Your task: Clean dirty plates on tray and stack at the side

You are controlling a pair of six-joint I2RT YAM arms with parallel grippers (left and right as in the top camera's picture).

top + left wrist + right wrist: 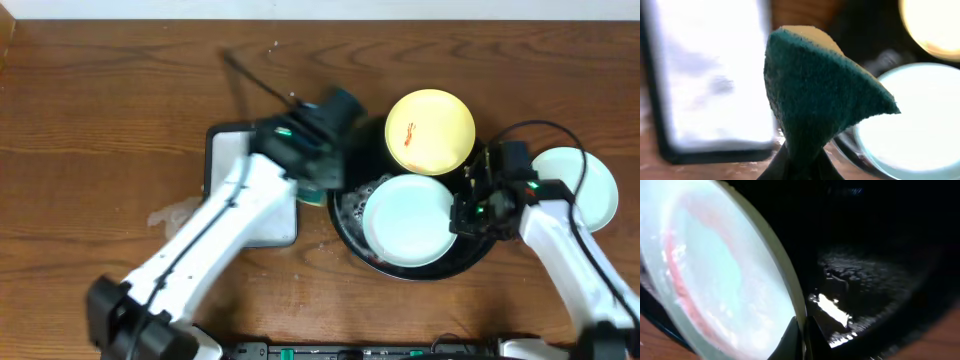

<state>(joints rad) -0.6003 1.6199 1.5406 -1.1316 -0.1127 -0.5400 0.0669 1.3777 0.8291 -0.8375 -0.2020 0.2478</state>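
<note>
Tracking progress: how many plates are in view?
3: yellow plate at the tray's far edge; mint plate inside the tray; second mint plate on the table, right of it. None seem hidden.

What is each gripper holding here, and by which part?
The left gripper pinches the green sponge by its lower end. The right gripper clamps the rim of the mint-green plate on the tray.

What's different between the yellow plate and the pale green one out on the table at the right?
The yellow plate bears a red-orange smear; the green plate shows none. The yellow plate sits at the black tray's far edge; the green plate lies on the table, off the tray. Both are small and round.
</note>
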